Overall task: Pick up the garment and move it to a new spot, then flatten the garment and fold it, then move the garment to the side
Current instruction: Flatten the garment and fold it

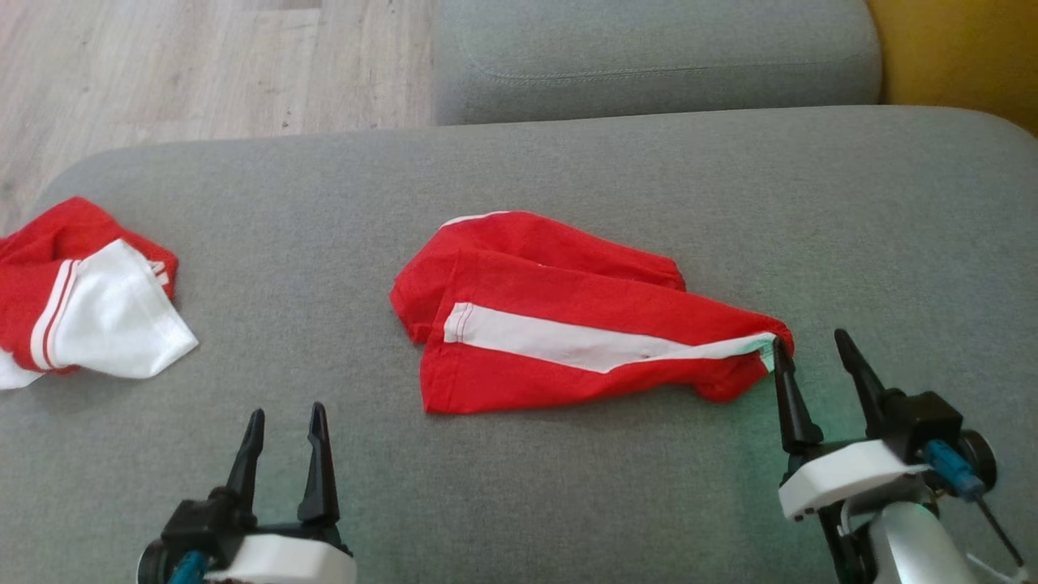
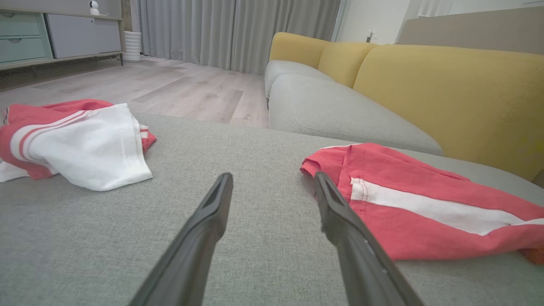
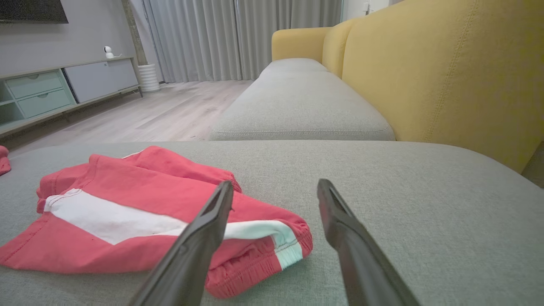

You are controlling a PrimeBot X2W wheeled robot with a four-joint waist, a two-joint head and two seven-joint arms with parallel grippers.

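Both gape, holding nothing; the right tool should pinch the garment at its waistband end, the left tool its hem, lifting evenly

A broad bare lane of grey cushion runs between the red garment in the middle and the red-and-white garment at the left edge. The left gripper, fingers apart, faces this bare fabric. Right of the red garment the cushion lies bare up to the yellow backrest, which walls that side. The right gripper, fingers apart, stands at the red garment's narrow end, 1 fingertip right at its edge.
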